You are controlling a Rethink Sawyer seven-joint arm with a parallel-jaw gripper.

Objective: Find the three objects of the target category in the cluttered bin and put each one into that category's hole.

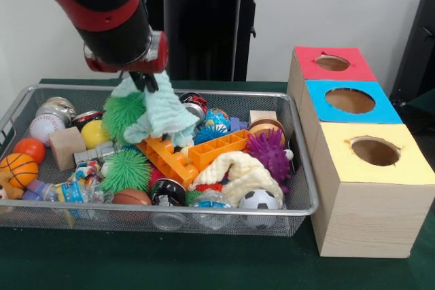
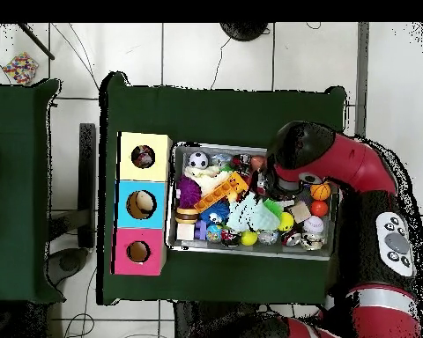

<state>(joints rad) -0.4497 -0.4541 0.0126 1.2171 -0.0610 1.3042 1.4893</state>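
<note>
My gripper (image 1: 144, 81) is shut on a pale mint-green cloth (image 1: 163, 115). It holds the cloth over the left middle of the silver wire-mesh bin (image 1: 204, 225), and the cloth's lower end hangs onto the clutter. A green spiky ball (image 1: 122, 113) sits right against the cloth's left side. A cream knitted cloth with red trim (image 1: 238, 171) lies at the bin's front right. The yellow-topped wooden box (image 1: 408, 168) with its round ragged hole (image 1: 375, 151) stands right of the bin. In the overhead view the mint cloth (image 2: 250, 214) lies mid-bin, the arm hides the gripper, and the yellow box's hole (image 2: 144, 157) is left of the bin.
The bin holds several balls, spiky balls, orange plastic bricks (image 1: 197, 151), bottles and wooden blocks. A blue-topped box (image 1: 350, 101) and a red-topped box (image 1: 333, 63) stand behind the yellow one. In the overhead view a small multicoloured dotted thing (image 2: 21, 66) lies at the top left.
</note>
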